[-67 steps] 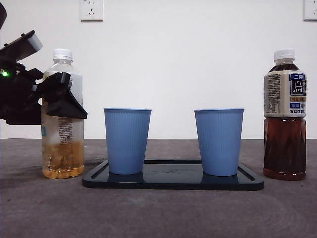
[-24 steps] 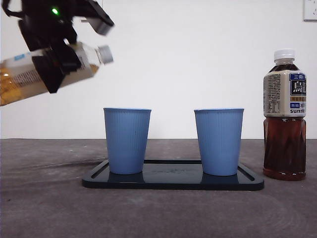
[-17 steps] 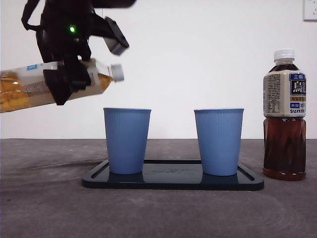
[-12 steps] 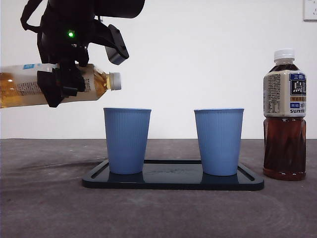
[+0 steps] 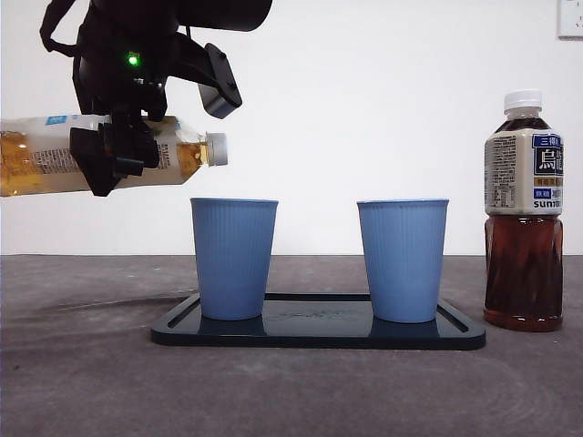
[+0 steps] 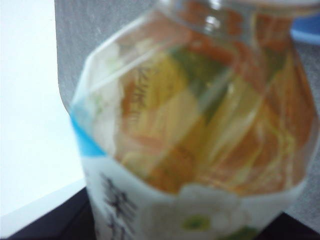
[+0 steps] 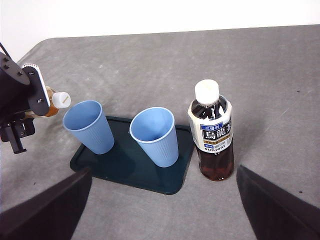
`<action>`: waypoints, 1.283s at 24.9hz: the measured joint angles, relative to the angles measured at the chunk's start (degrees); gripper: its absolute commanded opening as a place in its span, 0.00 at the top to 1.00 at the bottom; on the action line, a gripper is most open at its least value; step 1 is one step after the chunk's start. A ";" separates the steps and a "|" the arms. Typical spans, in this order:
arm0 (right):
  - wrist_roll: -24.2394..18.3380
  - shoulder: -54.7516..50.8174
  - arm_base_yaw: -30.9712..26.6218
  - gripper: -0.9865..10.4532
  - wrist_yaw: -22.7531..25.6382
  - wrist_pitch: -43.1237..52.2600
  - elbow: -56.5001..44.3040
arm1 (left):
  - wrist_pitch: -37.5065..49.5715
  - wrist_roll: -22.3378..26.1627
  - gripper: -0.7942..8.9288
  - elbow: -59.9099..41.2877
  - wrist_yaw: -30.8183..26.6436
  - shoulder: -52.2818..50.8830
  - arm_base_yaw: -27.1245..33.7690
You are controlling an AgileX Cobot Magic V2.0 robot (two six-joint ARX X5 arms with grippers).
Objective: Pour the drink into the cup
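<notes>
My left gripper (image 5: 117,150) is shut on a clear bottle of yellow tea (image 5: 50,162), held about level in the air with its white cap (image 5: 217,148) on. The cap points at the left blue cup (image 5: 233,259) and hangs just above and left of its rim. The bottle fills the left wrist view (image 6: 200,135). A second blue cup (image 5: 403,259) stands to the right on the same dark tray (image 5: 319,333). My right gripper (image 7: 165,220) is open and high above the table. From there I see both cups (image 7: 87,125) (image 7: 155,135).
A dark oolong tea bottle (image 5: 523,218) with a white cap stands upright on the grey table, right of the tray; it also shows in the right wrist view (image 7: 212,135). A white wall with sockets is behind.
The left gripper has lifted the yellow tea bottle off the table, tipped it on its side and turned its cap right, toward the left cup. In the last half second it barely moved.
</notes>
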 measured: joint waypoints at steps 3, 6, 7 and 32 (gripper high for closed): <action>0.00 0.00 0.00 0.51 0.00 0.00 0.00 | 0.00 0.00 0.70 0.00 0.00 0.00 0.00; 0.00 0.00 0.00 0.51 0.00 0.00 0.00 | 0.00 0.00 0.70 0.00 0.00 0.00 -0.04; 0.00 0.00 0.00 0.51 0.00 0.00 0.00 | 0.00 0.00 0.70 0.00 0.00 0.00 -0.04; 0.00 0.00 0.00 0.51 0.02 -0.02 0.00 | -0.83 -6.62 0.70 0.00 1.20 -1.01 -0.04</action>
